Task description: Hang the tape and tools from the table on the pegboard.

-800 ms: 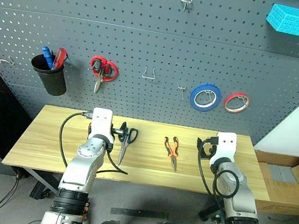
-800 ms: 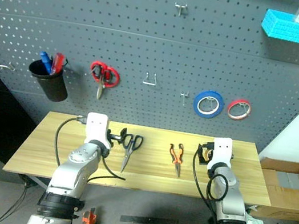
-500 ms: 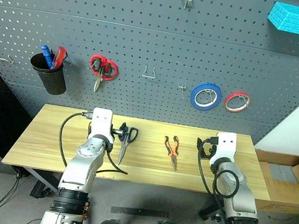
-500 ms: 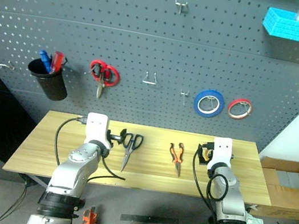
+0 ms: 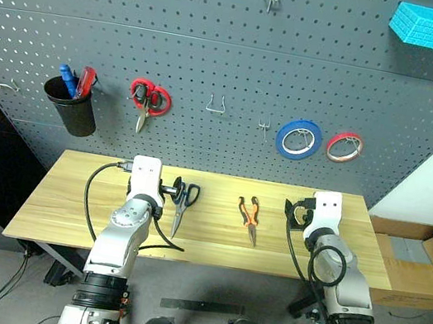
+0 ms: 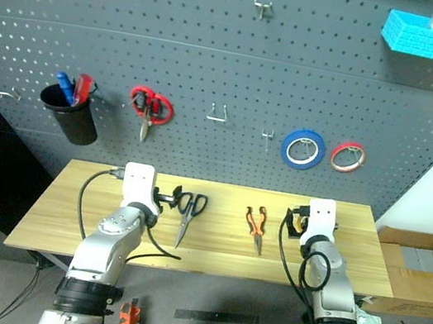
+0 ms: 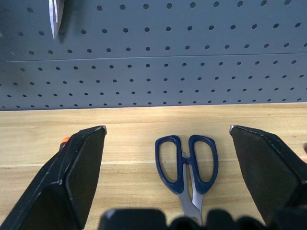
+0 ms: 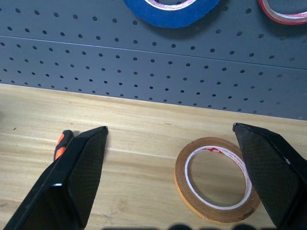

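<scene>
On table (image 5: 67,203), light wood-grain top, left to right: left gripper (image 7: 168,143), black fingers spread wide, holding nothing, poised over scissors; screwdriver, orange-and-black handle end showing; scissors (image 7: 187,163), dark blue oval handles toward the pegboard, steel blades, lying flat; pliers (image 5: 248,218), orange-and-black handles, lying flat mid-table; right gripper (image 8: 170,143), fingers spread wide, empty, above tape; tape (image 8: 217,178), yellowish-tan ring with large hole, lying flat near the right end; pegboard (image 5: 217,61), dark grey, perforated, behind.
</scene>
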`<state>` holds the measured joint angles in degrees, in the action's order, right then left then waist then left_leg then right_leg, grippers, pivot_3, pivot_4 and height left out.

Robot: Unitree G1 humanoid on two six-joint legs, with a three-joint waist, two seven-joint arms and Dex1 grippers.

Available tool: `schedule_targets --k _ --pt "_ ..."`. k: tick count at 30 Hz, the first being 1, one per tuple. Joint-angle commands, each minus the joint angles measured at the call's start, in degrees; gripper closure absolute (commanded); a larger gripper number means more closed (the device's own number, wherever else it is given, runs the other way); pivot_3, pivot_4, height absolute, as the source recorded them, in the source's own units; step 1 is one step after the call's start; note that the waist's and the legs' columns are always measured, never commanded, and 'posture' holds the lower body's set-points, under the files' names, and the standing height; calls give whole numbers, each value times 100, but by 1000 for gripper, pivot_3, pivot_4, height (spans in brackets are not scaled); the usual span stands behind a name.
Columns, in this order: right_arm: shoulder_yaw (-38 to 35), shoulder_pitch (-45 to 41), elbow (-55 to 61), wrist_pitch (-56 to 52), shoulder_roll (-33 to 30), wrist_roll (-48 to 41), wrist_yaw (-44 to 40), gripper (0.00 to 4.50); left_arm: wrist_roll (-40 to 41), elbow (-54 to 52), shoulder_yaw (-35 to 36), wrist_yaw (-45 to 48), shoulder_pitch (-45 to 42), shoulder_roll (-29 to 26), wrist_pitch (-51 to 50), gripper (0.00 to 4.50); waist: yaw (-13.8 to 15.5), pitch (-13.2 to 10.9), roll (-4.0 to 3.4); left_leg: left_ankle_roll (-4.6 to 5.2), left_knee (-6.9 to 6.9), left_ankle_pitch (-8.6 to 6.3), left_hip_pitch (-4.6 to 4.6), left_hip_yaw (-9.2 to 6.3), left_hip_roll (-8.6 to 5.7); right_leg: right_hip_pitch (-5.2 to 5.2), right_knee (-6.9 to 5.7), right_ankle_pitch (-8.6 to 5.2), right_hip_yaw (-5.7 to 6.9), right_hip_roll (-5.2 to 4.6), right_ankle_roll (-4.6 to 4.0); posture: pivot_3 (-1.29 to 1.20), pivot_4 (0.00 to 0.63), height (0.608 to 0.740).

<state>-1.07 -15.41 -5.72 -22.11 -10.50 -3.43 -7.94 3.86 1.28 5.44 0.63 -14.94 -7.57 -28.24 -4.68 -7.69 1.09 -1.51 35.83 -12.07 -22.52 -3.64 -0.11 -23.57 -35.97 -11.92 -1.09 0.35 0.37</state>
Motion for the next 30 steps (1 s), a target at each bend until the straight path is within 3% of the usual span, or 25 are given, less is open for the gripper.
schedule_targets --k 1,9,14,22,30 --pt "-22 3 389 -120 -207 -2 -196 0 43 -319 -19 60 -134 10 17 55 3 -7 1 0 0 0 -1 0 0 0 0 0 0 0 0 -63 121 740" --pt "-64 -437 223 -494 -1007 -230 -1181 0 482 -911 -822 1283 -329 -45 -379 55 12 -208 7 0 10 0 -23 10 -5 -15 0 0 -2 -7 1 -67 175 740" --pt "222 -945 -575 -459 -1401 -188 -1944 0 649 -792 -1530 2282 -836 -264 -797 55 9 -324 30 2 8 1 -44 23 2 -44 -6 15 -12 2 25 -67 209 740" --pt "320 -1742 -2044 -367 -1328 -226 -2405 0 78 853 -2405 3067 -1858 -234 8 55 4 -618 41 3 7 1 -48 53 2 -57 -10 21 -44 4 36 -71 279 740" --pt "85 -2712 -3479 -249 -1223 -285 -2343 0 -257 2482 -2596 3377 -2769 273 973 55 2 -882 60 17 12 -8 -72 106 -4 -91 -8 34 -111 2 82 -93 324 740"
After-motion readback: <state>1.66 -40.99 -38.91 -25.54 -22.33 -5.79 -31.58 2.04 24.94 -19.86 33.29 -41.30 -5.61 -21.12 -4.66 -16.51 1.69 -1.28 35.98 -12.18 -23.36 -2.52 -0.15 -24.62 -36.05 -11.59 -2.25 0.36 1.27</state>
